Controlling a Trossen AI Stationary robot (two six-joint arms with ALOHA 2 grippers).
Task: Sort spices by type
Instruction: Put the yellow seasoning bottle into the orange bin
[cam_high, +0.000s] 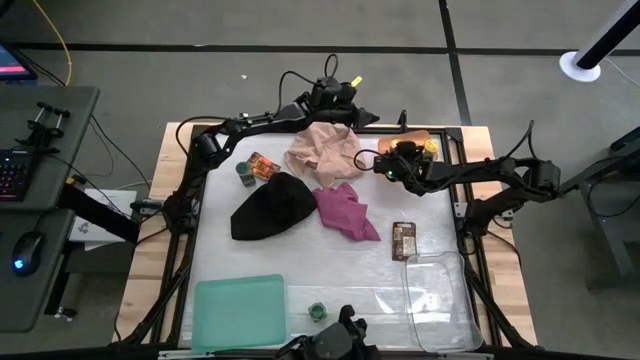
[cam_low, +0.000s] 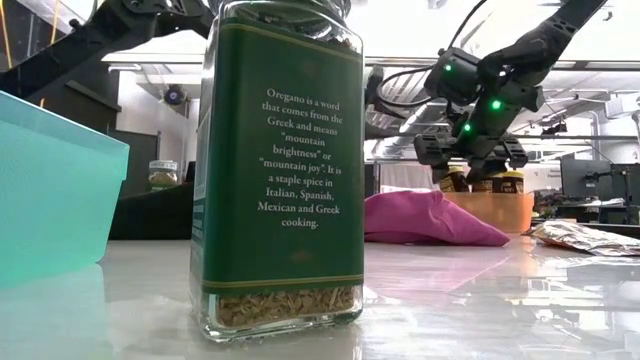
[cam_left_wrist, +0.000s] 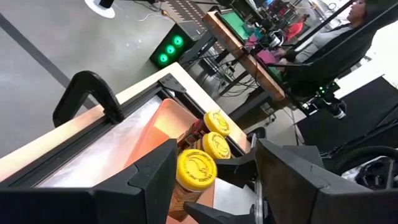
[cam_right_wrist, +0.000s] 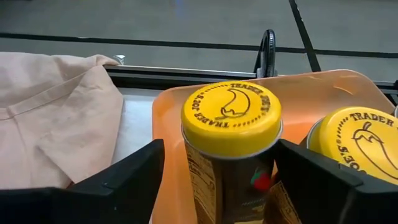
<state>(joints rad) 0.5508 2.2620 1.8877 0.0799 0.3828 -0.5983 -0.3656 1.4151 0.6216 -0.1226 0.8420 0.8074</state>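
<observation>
Right arm is reaching in from the tabletop's right edge, elbow bent, wrist angled toward the far right corner. Right gripper (cam_high: 404, 158) is sitting over the orange tray (cam_right_wrist: 323, 93) at that corner, fingers spread just wide enough to bracket a yellow-lidded jar (cam_right_wrist: 231, 118); fingers are on either side of the jar, but real squeeze cannot be told. Two more yellow-lidded jars (cam_left_wrist: 215, 134) are standing in the same tray right beside it.

Left arm is stretching along the far edge, left gripper (cam_high: 350, 112) hovering near the far edge by the pink cloth (cam_high: 322, 150), fingers apart, holding nothing.

Green-lidded jar (cam_high: 244, 173) and orange packet (cam_high: 263, 166) are lying near the far left part of the tabletop. Brown packet (cam_high: 404, 240) is lying toward the right edge, just beyond the clear tray (cam_high: 440, 300). Second green-lidded jar (cam_high: 317, 312) is standing at the near edge, beside the green tray (cam_high: 240, 310). Black cloth (cam_high: 272, 208) and magenta cloth (cam_high: 345, 210) are lying mid-tabletop.
</observation>
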